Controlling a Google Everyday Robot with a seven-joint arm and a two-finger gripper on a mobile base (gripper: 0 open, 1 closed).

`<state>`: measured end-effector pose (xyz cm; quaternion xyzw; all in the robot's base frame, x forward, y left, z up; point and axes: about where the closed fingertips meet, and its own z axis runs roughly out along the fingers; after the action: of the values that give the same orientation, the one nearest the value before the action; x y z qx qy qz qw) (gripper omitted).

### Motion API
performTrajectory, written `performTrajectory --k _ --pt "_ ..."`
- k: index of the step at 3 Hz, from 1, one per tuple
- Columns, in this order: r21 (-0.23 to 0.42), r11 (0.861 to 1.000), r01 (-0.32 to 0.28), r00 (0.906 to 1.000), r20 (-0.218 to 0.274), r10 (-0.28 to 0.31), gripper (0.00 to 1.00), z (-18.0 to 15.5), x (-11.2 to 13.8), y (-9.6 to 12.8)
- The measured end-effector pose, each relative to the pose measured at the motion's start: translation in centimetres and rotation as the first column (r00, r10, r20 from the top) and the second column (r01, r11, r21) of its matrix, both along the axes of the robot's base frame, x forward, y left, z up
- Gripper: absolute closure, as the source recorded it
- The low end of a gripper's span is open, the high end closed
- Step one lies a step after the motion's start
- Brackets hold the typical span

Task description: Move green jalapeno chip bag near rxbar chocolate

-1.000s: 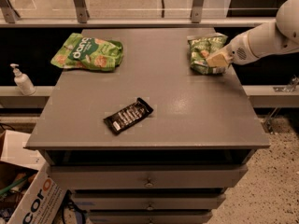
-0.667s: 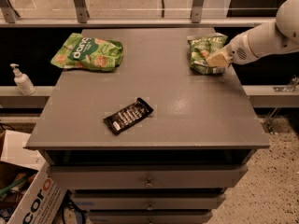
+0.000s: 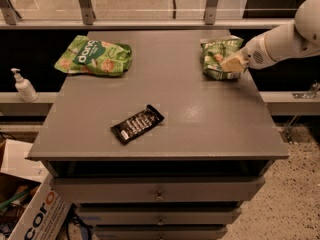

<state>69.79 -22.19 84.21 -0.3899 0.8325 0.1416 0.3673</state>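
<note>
Grey flat-topped counter [image 3: 200, 129] with drawers below fills your view; a metal railing runs behind it.

Landmark: small flat black rectangular bar wrapper [image 3: 137, 124] with white text lines, lying askew on the counter.

Darker green crinkly chip bag [image 3: 216, 56]: behind and far right of the bar, well apart from it, lying on the counter.

Your tool [image 3: 234, 64], tan-tipped on a white arm, comes in from the bar's far right and sits against that bag's right edge. You cannot tell whether it grips the bag or only rests there.

Larger, lighter green bag [image 3: 94, 56] with big white lettering: behind and left of the bar, well apart.

White pump bottle [image 3: 23, 86]: off the counter, further left of the bar.
</note>
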Motion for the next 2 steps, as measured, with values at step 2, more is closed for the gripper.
performTrajectory --k 2 --pt "-0.098 0.96 -0.262 0.9587 0.087 0.271 1.0 5.7 -6.4 7.5"
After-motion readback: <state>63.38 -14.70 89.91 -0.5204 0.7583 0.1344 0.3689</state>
